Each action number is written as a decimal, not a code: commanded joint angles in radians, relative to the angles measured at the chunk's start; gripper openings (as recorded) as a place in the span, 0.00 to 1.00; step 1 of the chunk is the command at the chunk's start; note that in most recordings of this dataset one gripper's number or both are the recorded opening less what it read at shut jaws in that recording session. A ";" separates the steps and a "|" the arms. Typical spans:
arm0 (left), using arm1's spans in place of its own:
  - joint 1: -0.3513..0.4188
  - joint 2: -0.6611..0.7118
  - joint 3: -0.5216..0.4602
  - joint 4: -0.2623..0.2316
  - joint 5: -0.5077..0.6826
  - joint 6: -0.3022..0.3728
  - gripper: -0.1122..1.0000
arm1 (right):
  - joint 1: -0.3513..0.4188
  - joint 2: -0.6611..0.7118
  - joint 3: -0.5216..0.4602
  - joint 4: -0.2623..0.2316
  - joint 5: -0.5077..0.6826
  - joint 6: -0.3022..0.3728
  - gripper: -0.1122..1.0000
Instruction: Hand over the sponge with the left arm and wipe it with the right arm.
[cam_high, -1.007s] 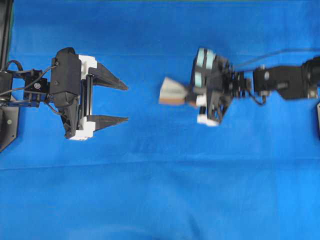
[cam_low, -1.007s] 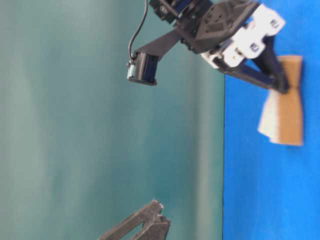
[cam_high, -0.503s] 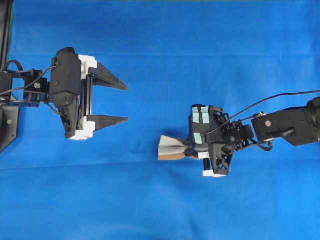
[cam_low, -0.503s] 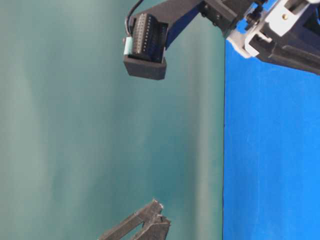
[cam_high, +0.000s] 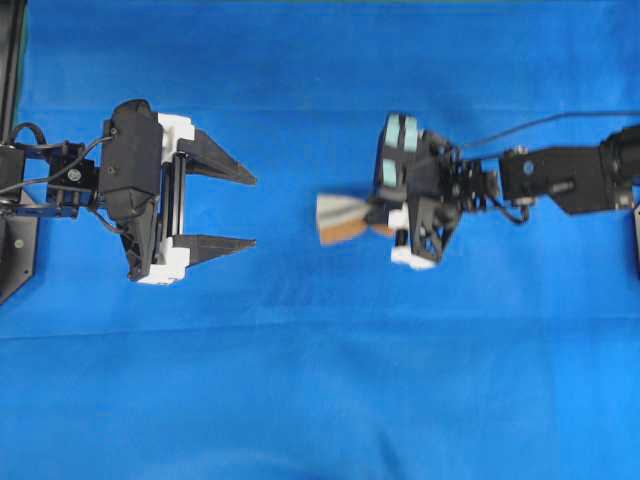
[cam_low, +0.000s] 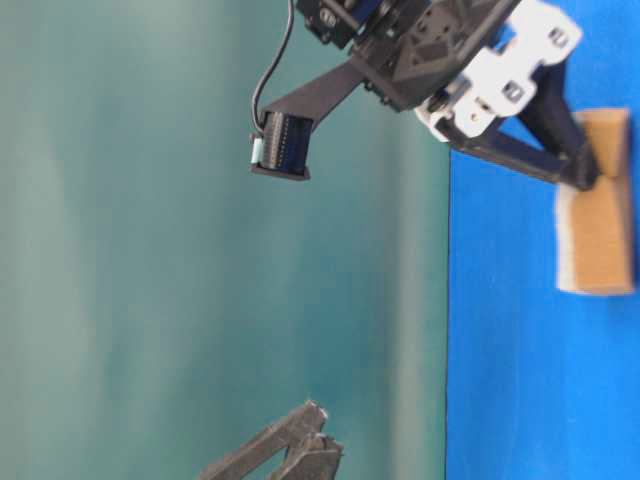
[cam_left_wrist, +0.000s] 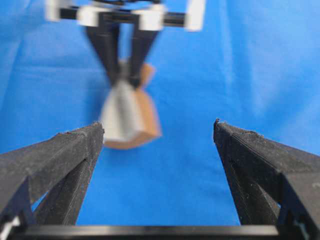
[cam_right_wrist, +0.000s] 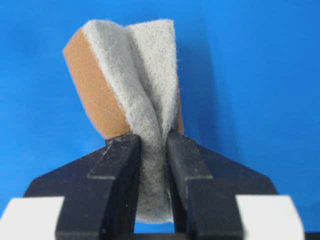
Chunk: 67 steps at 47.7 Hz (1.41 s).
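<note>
My right arm (cam_high: 560, 180) reaches in sloping steeply down to the blue worktop (cam_high: 320, 380), its wrist rolled so the teal patches face up and slightly to one side. My right gripper (cam_high: 383, 212) is clamped narrow on the sponge (cam_high: 340, 217), the two black fingers (cam_right_wrist: 120, 170) pinching its middle hard enough that the grey scouring face folds into a crease and the orange-brown layer flares out on either side. In the table-level view the sponge (cam_low: 598, 205) lies against the blue cloth, pinched at its near end by my fingers.

My left arm (cam_high: 60, 185) lies stretched out level, well apart from the sponge and pointing straight at it. My left gripper (cam_high: 248, 211) stands wide, nothing between its pointed fingers (cam_left_wrist: 60, 165), which frame the sponge (cam_left_wrist: 127, 117) ahead of them in the left wrist view. The sponge sits between my two grippers, much nearer the right one, and looks slightly smeared in the overhead and left wrist views.

I can read no brand, label or writing on the sponge, on either gripper or on the worktop.
</note>
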 joint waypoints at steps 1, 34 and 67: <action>-0.005 -0.012 -0.008 -0.002 -0.012 -0.002 0.90 | -0.028 -0.018 -0.017 -0.015 -0.006 -0.002 0.31; -0.006 -0.011 -0.009 -0.002 -0.012 -0.002 0.90 | 0.018 -0.018 -0.011 -0.028 -0.029 0.018 0.31; -0.006 -0.011 -0.008 -0.002 -0.011 0.000 0.90 | 0.046 -0.106 -0.055 -0.028 0.078 0.008 0.77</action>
